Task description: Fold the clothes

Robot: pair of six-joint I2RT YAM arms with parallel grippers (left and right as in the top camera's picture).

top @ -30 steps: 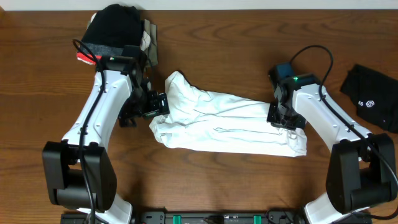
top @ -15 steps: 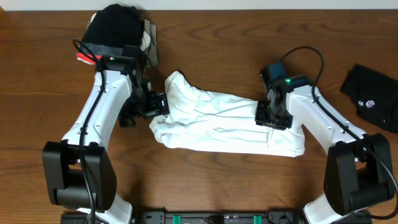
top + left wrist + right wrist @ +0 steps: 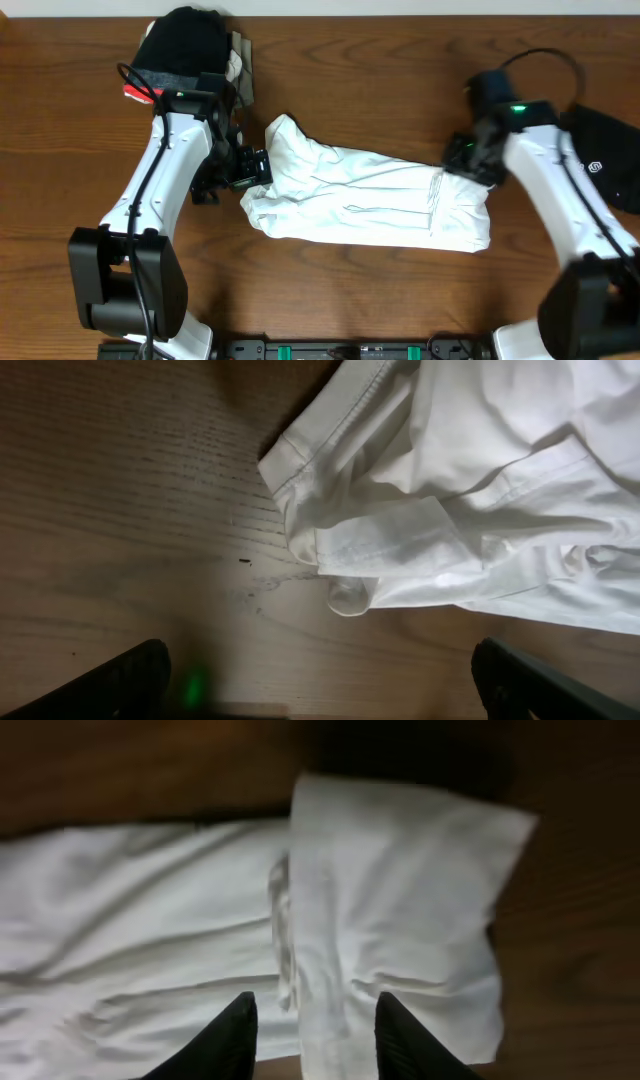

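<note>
**Overhead and wrist views, largest element first.** The wooden counter [image 3: 380, 60] carries everything. Across its middle lies the white shirt [image 3: 360, 205], gathered into a long wrinkled band. Its right end is turned over into a flat panel [image 3: 400, 890]; its left end is a bunch of hem and sleeve [image 3: 380, 545]. A heap of dark clothes [image 3: 185, 45] sits at the far left corner, apart from the shirt. A smaller black garment [image 3: 610, 150] lies at the right edge, partly hidden by my right arm [image 3: 545, 190].

My left jaws stand wide apart just beside the shirt's left end, touching nothing. My right jaws hang over the folded panel, part-way apart, with cloth visible below them and none clamped between.

**Risks, as I judge them.** The cloth is thin and layered, so a shallow pinch may take only the top layer and pull the fold askew. A deep pinch may drag the whole band along the counter. A grip at one end alone would twist the band, and the turned panel may fall open.

**Markings.** The black garment bears a white hexagon-like logo [image 3: 596, 168], with no lettering legible. A red tag [image 3: 138, 92] on the heap is too small to read.
</note>
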